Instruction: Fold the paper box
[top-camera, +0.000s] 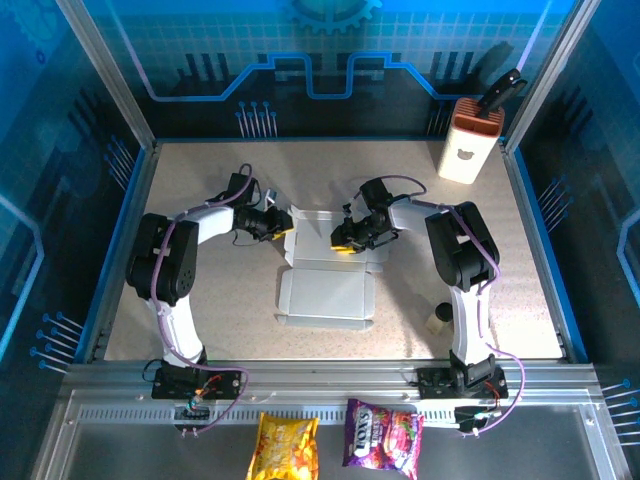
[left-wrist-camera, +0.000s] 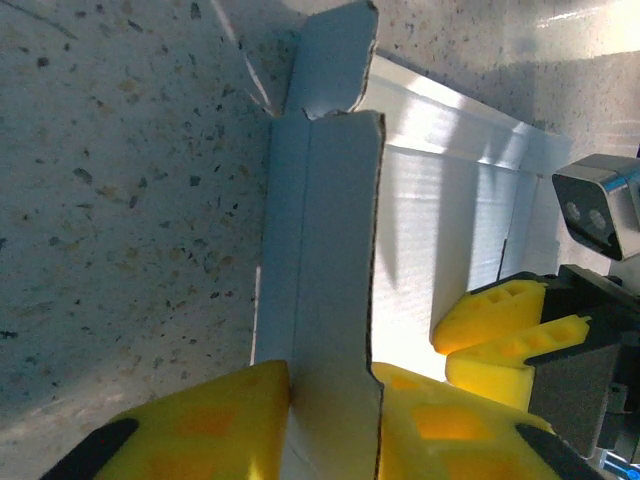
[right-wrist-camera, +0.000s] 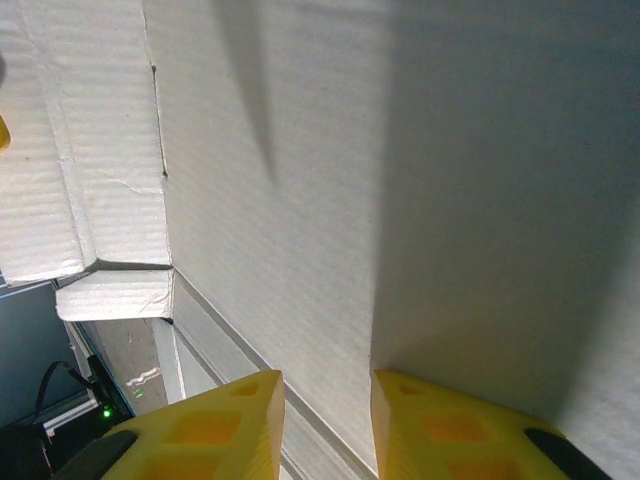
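The paper box (top-camera: 325, 295) lies at the middle of the desk (top-camera: 240, 300), long axis near to far, far end between both end effectors.
The left end effector (left-wrist-camera: 335, 390) is open around the raised left side flap (left-wrist-camera: 330, 250); the right end effector (right-wrist-camera: 325, 400) sits against a far-right panel (right-wrist-camera: 400, 150), fingers (right-wrist-camera: 220, 420) slightly apart, grip not determinable.

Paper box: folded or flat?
Partly folded. The left tool has an upright side flap between its open fingers; the paper box has its near panel flat on the table.
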